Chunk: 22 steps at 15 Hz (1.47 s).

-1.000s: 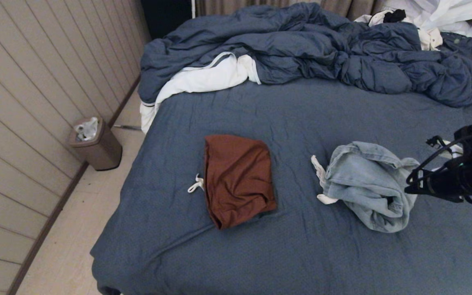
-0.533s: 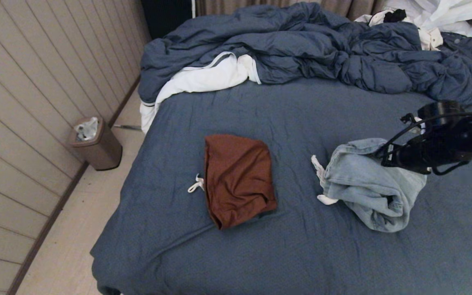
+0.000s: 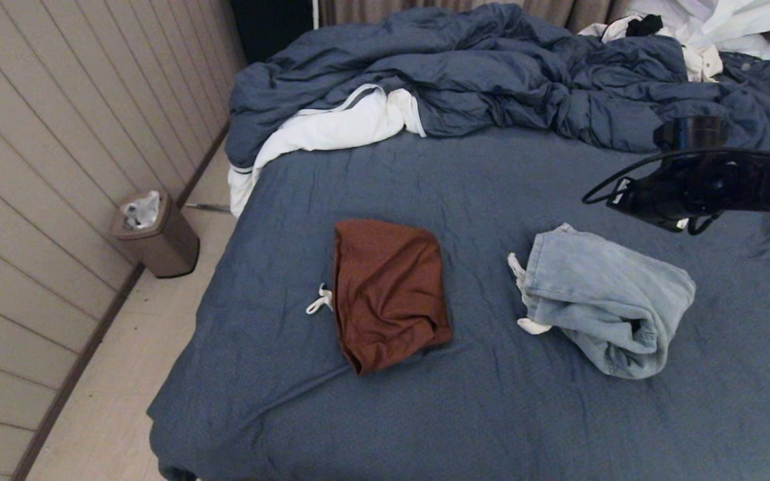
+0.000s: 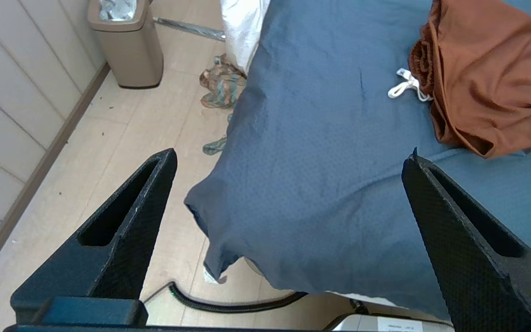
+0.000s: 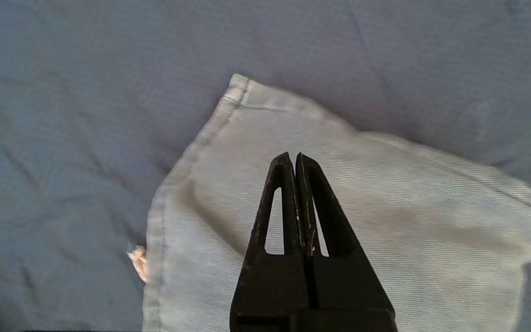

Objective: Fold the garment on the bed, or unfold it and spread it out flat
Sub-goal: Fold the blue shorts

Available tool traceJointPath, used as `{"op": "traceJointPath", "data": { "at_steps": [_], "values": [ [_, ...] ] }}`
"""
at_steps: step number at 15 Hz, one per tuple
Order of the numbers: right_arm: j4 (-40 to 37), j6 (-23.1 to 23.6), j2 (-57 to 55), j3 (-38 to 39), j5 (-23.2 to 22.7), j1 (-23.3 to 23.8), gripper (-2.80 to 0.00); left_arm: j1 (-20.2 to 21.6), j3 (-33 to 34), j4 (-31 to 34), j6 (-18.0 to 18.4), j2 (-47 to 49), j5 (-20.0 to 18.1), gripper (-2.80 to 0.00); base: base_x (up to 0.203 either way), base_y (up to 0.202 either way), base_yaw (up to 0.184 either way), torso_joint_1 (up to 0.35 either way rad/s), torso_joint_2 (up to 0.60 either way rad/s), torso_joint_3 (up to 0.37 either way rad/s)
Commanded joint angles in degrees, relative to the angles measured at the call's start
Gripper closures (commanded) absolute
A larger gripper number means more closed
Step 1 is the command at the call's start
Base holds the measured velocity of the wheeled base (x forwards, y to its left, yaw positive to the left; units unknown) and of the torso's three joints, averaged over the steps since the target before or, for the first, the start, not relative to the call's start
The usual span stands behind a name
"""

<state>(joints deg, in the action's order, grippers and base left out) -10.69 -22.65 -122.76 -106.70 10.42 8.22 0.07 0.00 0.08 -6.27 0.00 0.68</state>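
Tan bin (image 3: 156,235) at nine o'clock of the bed (image 3: 425,414) holds crumpled white litter. Right gripper (image 5: 294,159), jaws pressed together and empty, hovers over the pale-blue garment (image 3: 609,300); left gripper (image 4: 288,157) jaws wide.

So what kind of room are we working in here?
Most likely a lived-in bedroom: a wide bed with a rumpled blue duvet, a small trash bin by the paneled wall, curtains behind.

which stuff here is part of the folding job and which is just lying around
Part of the job:
- light blue garment
- rust-brown garment
- bed
- right pincer, shut above the light blue garment

Just lying about:
- blue duvet
- trash bin
- white clothes
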Motion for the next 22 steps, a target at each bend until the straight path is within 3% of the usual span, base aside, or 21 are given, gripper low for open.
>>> {"op": "traceJointPath", "data": {
  "at_steps": [1, 5, 15, 22],
  "values": [
    [-0.09, -0.05, 1.31, 2.06, 0.37, -0.87, 0.0, 0.01, 0.0, 0.01, -0.06, 0.09, 0.02, -2.8, 0.0, 0.0, 0.0, 0.0, 0.0, 0.0],
    [1.19, 0.75, 6.38, 16.22, -1.82, -0.57, 0.0, 0.02, 0.0, 0.01, -0.06, 0.09, 0.02, -2.8, 0.0, 0.0, 0.0, 0.0, 0.0, 0.0],
    [13.41, 2.66, 8.72, 38.65, -3.6, -0.74, 0.0, 0.01, 0.0, 0.01, -0.06, 0.09, 0.02, -2.8, 0.0, 0.0, 0.0, 0.0, 0.0, 0.0],
    [24.49, 4.87, 21.19, 60.3, -3.86, -5.2, 0.0, 0.01, 0.0, 0.01, -0.06, 0.09, 0.02, -2.8, 0.0, 0.0, 0.0, 0.0, 0.0, 0.0]
  ]
}}
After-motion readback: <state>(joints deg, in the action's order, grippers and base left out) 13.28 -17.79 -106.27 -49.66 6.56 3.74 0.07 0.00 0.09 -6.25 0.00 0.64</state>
